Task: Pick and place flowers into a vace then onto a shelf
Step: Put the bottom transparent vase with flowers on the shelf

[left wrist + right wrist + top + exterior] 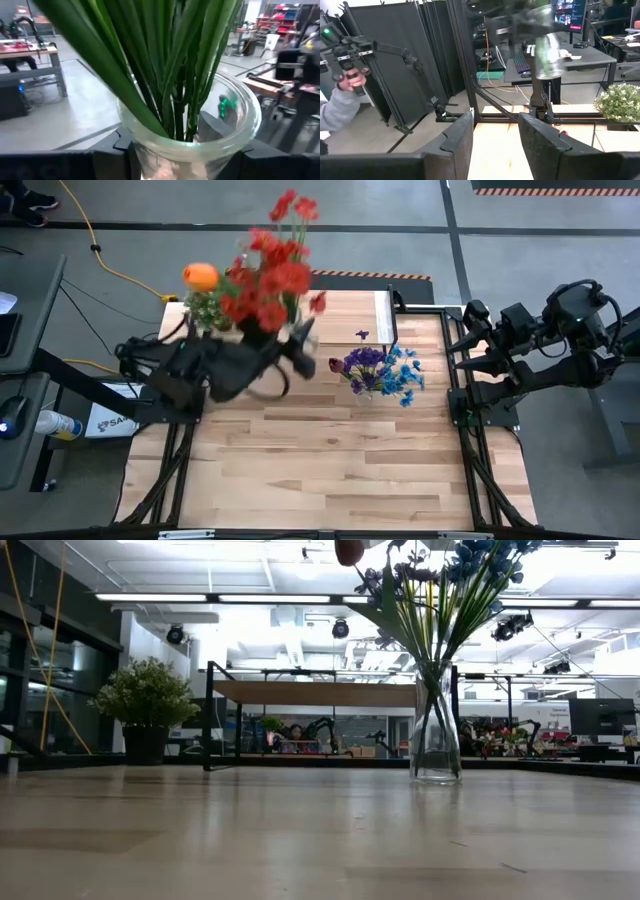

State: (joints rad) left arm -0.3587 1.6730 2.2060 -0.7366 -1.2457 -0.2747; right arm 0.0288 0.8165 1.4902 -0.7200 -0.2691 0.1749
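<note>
My left gripper [285, 345] is shut on a clear glass vase [190, 135] of red flowers [270, 280], held up over the table's far left part. An orange bloom [200, 275] shows beside the red ones. In the left wrist view, green stems [170, 75] fill the vase mouth. A second glass vase [435, 730] with purple and blue flowers [380, 370] and a maroon bloom [335, 365] stands by its base on the table. The shelf [350, 305] stands at the far edge, white strip [385, 315] at its right end. My right gripper [495, 140] waits open at the right edge. My left gripper has the glass vase between its two fingers, one finger [115, 160] on each side of the wall [150, 150] just below the rim. The vase is lifted clear of the table, its flowers reaching toward the far edge. The pads themselves are hidden by the glass.
A bushy potted plant [205, 310] stands at the far left by the held flowers and also shows in the low view [145, 705]. The near half of the wood table [330, 470] is bare. A person's hand [350, 80] with a controller shows beyond the table.
</note>
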